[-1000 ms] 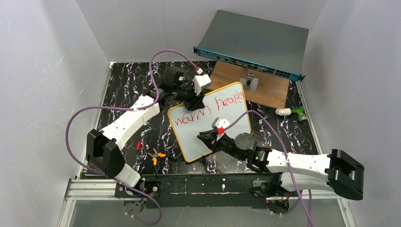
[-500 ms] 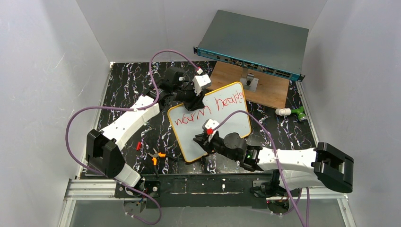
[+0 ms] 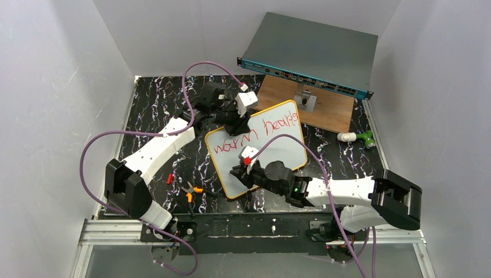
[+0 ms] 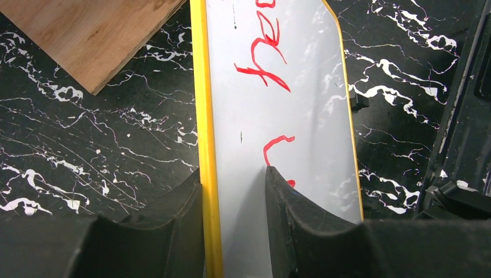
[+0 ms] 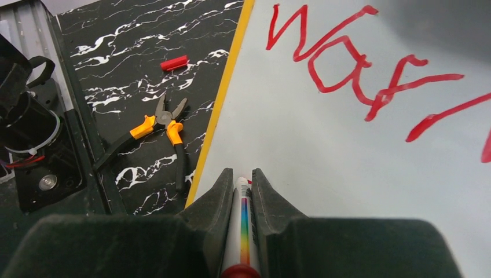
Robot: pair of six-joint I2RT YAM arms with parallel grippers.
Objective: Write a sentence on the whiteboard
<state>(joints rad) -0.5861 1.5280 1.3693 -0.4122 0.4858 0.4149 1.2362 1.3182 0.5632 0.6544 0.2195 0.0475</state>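
The whiteboard lies tilted on the black marbled table, its yellow-orange rim showing in the left wrist view. One line of the sentence crosses it in red, reading roughly "warm hearts". My left gripper is shut on the board's far edge, one finger on the white face and the other outside the rim. My right gripper is shut on a white marker with a rainbow stripe. The marker's red tip points at the bare board near its left rim, below the lettering; whether it touches I cannot tell.
A grey rack box with a teal front stands at the back, on a wooden board with a metal bracket. A green and white object lies at the right. Orange-handled pliers and a red cap lie left of the whiteboard.
My right arm has carried the marker leftward across the lower part of the board, toward its left rim. The left gripper and the board have not moved.
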